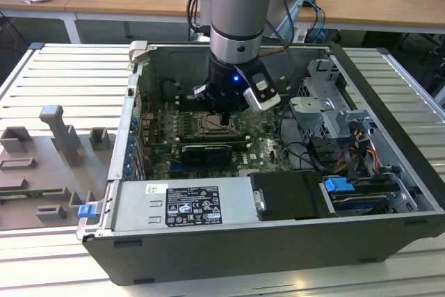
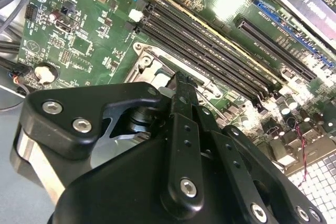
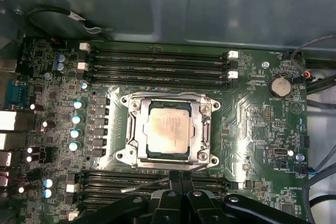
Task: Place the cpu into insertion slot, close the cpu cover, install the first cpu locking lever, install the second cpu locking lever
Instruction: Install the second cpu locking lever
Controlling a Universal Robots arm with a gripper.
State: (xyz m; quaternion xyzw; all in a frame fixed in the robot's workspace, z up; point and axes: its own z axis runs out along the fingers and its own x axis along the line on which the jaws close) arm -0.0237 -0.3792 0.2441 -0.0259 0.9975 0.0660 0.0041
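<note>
Gripper point(image 3: 176, 179): black fingers point(image 2: 181, 129) pressed together, clenched with nothing visible between them, tips just beside the near edge of the insertion slot point(image 3: 169, 129) in the first wrist view. Cpu point(image 3: 167, 131): pale metal face, seated flat in the slot, directly beyond the fingertips. Cpu cover point(image 3: 200, 128): silvery frame lying down around the chip. Memory slots point(image 3: 157, 66): long, black, on the far side of the socket. Computer case point(image 1: 139, 193): open, arm reaching down inside in the exterior view.
</note>
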